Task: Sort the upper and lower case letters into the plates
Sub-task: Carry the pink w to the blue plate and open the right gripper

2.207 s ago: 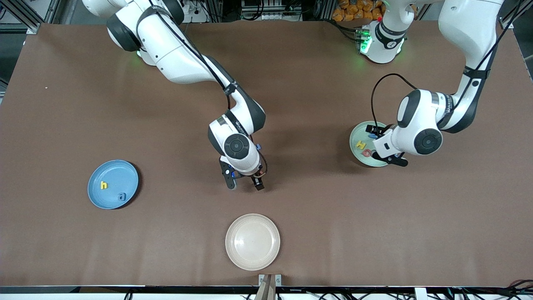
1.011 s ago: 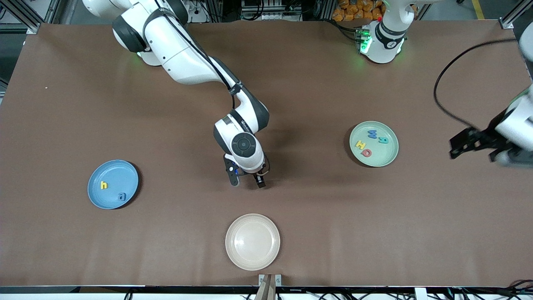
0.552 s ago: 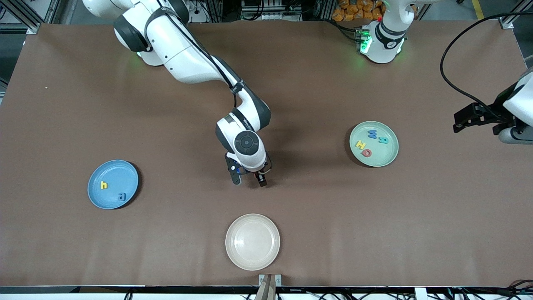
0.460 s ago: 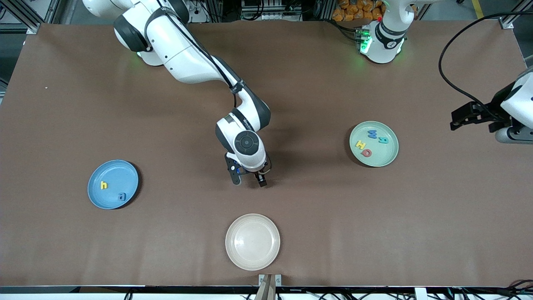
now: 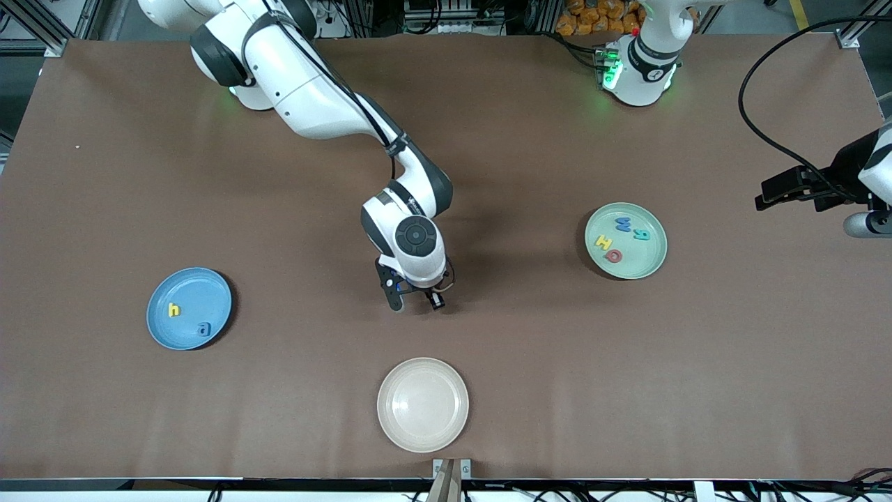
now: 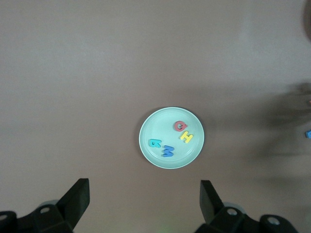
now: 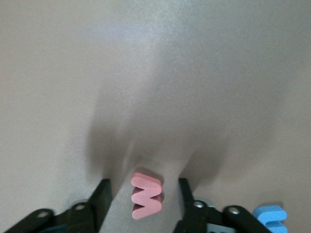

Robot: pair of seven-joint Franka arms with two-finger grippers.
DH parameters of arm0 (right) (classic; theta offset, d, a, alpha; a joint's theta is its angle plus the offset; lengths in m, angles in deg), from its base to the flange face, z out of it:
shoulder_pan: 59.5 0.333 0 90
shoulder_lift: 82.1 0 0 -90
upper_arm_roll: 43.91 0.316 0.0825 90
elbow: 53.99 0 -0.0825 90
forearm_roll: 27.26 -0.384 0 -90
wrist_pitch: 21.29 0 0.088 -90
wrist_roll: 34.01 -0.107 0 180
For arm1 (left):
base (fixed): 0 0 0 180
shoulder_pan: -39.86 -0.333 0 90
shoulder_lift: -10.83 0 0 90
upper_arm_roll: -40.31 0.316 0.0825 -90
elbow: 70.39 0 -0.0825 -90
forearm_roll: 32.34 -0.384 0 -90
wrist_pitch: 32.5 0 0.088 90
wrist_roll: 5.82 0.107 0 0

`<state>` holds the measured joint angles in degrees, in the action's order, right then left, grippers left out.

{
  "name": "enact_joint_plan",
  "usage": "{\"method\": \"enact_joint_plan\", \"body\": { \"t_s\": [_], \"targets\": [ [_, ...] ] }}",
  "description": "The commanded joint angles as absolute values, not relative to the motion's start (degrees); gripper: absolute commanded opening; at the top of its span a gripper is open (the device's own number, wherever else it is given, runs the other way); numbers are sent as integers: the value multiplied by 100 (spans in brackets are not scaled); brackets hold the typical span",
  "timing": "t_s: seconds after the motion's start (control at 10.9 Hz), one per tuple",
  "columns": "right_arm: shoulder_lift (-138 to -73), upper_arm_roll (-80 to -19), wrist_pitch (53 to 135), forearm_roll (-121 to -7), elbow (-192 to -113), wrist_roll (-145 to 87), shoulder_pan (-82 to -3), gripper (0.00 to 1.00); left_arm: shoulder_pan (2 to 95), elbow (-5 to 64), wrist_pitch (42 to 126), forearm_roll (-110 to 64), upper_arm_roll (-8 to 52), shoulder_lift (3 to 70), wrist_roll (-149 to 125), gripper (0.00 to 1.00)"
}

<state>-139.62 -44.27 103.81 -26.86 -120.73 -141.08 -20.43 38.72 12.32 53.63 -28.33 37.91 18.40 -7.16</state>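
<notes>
Right end effector (image 5: 417, 303) has narrowed around pink letter (image 7: 146, 195); left end effector (image 6: 143, 199) stays spread.

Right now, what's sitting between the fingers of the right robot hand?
A pink letter w lies on the table between the right gripper's fingers, seen in the right wrist view.

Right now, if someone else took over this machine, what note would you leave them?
Right claw: low at mid-table, open astride a pink letter, not gripping yet; a blue letter lies beside it.
Left claw: open, waiting high over its end of the table.
Done: four letters in the mint plate, two in the blue plate.
Left: sort those two loose letters.
</notes>
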Motion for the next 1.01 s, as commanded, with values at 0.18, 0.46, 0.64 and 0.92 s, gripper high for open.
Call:
{"method": "enact_joint_plan", "body": {
  "t_s": [0.18, 0.46, 0.64, 0.92],
  "targets": [
    [-13872, -4461, 10316, -2454, -12008, -14098, -2039, 0, 3872, 1249, 5187, -3120, 3829, 1636, -723, 100],
    [-13310, -4444, 10124, -2479, -12332, -13257, -2494, 0, 3872, 1249, 5196, -3252, 3820, 1645, -705, 100],
    [-12923, -4444, 9940, -2480, -12771, -12292, -2872, 0, 3872, 1249, 5196, -3261, 3820, 1645, -705, 100],
    [-11765, -4452, 9903, -2427, -14272, -10123, -3820, 0, 3872, 1249, 5196, -3261, 3820, 1645, -705, 100]
  ]
}}
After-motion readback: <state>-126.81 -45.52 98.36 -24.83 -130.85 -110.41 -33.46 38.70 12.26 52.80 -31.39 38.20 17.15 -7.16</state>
